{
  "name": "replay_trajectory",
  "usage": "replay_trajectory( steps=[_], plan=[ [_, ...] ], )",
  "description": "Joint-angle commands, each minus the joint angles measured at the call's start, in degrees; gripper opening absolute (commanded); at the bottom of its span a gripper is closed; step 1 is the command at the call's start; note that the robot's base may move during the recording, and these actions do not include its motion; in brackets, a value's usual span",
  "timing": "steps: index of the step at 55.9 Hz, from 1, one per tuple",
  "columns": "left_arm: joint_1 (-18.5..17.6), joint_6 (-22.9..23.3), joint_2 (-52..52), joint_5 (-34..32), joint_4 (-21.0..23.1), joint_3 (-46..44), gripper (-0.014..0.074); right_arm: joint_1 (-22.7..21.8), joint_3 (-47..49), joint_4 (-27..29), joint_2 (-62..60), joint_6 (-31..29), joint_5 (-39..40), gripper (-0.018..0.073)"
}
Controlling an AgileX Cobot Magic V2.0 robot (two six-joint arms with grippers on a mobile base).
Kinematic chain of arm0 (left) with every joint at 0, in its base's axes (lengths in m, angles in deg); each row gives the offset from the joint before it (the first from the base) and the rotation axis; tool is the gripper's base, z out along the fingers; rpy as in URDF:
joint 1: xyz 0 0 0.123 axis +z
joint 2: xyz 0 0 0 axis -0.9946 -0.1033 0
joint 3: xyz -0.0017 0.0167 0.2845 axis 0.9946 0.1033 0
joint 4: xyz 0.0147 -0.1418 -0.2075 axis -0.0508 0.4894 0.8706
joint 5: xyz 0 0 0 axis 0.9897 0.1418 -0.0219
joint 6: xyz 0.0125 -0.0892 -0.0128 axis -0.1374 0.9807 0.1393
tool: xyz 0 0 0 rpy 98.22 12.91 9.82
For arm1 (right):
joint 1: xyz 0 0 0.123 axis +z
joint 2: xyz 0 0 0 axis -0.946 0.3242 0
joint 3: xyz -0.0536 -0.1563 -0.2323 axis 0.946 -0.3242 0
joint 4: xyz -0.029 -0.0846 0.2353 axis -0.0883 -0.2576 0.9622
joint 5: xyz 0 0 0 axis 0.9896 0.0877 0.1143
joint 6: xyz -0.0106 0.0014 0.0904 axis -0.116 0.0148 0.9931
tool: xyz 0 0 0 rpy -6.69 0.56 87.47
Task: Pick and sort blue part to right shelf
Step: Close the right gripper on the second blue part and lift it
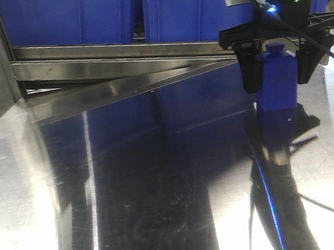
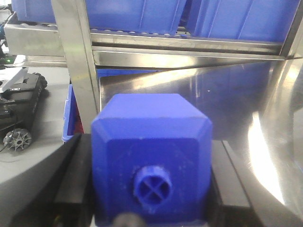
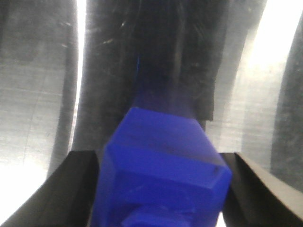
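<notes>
Chunky blue plastic part with a round cross-ribbed cap (image 2: 151, 156) fills my left wrist view, clamped between the black jaws of my left gripper (image 2: 151, 142). Its capped end faces the camera and its long axis points at the stainless steel shelf rack (image 2: 189, 47) ahead. My right gripper (image 1: 278, 83) hangs straight down over the polished steel table (image 1: 134, 199), jaws closed on a second blue part (image 1: 278, 92). That part stands upright, cap on top, and I cannot tell whether it touches the table. Large blue plastic bins (image 1: 186, 2) sit on the rack just beyond, so that carry likely runs forward and up.
</notes>
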Motion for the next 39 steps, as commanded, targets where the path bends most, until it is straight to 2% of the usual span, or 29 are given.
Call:
replay_trajectory(
  steps=[1,8,14,19,30,39],
  plan=[
    [-0.4,0.4,0.0,-5.4,0.0,-1.6,0.0332,-0.3,2.0,-1.2,-3.4,-0.8,1.8,0.0525],
    [-0.4,0.6,0.0,-5.2,0.6,-1.6,0.0332,-0.3,2.0,-1.3,-3.5,-0.8,1.7,0.0316],
    [-0.4,0.6,0.3,-3.6,1.1,-1.6,0.0332,-0.3,2.0,-1.3,-4.0,-0.8,1.7,0.0221],
    [-0.3,0.6,0.8,-1.9,0.9,-1.4,0.0332,-0.3,2.0,-1.3,-4.9,-0.8,1.7,0.0214],
    [-0.3,0.6,5.1,-2.4,0.4,1.0,0.0332,0.1,1.3,-1.3,-8.8,-2.7,1.5,0.0213],
    [-0.3,1.4,9.3,-2.3,-0.7,3.6,0.0332,0.0,-3.8,-1.3,-14.5,-3.6,5.4,0.0213]
  ],
)
